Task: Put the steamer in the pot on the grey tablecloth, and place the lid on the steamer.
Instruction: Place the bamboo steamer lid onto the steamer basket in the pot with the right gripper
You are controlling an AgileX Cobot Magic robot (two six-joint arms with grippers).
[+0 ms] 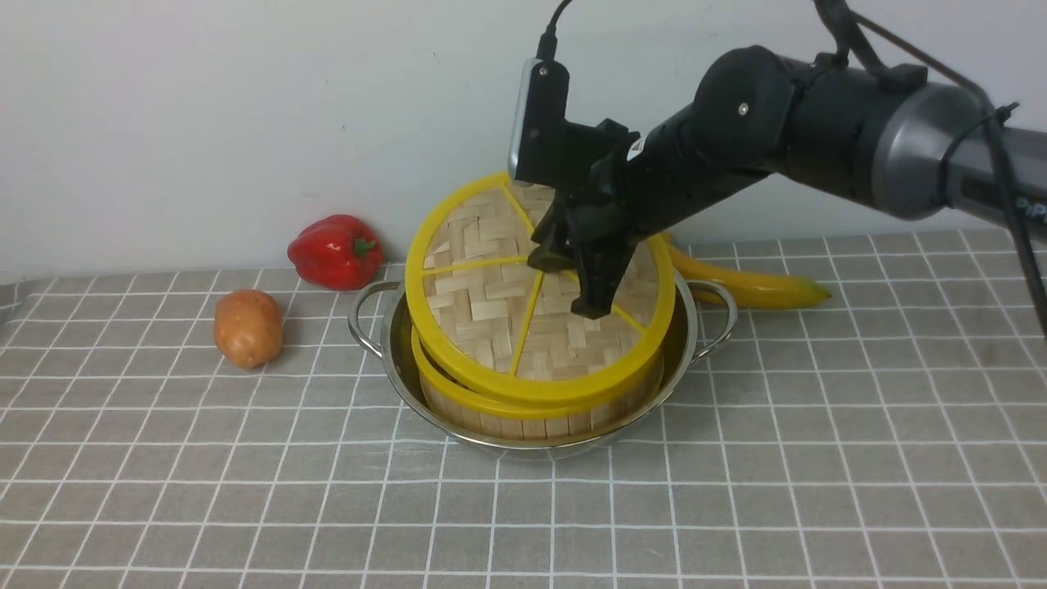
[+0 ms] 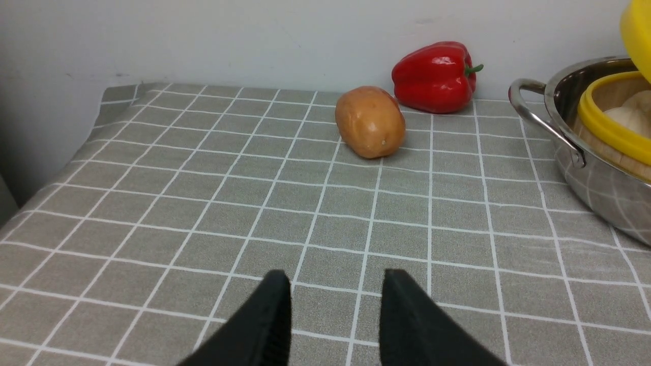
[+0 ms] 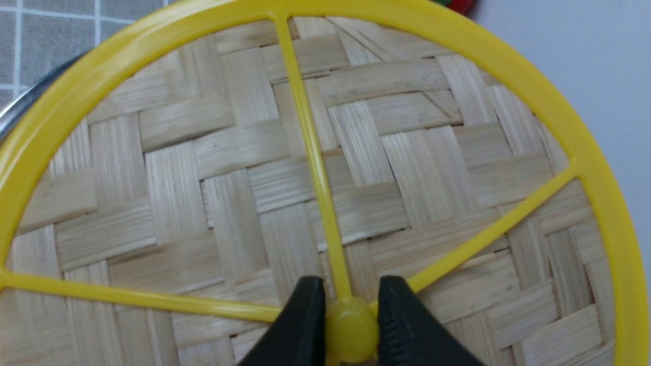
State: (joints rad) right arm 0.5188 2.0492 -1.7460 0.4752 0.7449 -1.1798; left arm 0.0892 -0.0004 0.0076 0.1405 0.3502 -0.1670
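Holding lid [image 1: 483, 303] w/ right tool [image 3: 351, 300], tilted over steamer [image 1: 523, 413].

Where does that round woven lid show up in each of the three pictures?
Front view: the lid, centre, tilted over the steamer, right gripper on its hub.
Left wrist view: only a sliver of its yellow rim, top right corner.
Right wrist view: it fills the picture.
Shared landmark: the pot, in all three.

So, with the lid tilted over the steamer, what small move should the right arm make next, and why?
Probably tip the lid level and lower it: the right gripper holds its hub, the near edge meets the steamer rim, the far edge stands raised, and the steamer sits in the pot.
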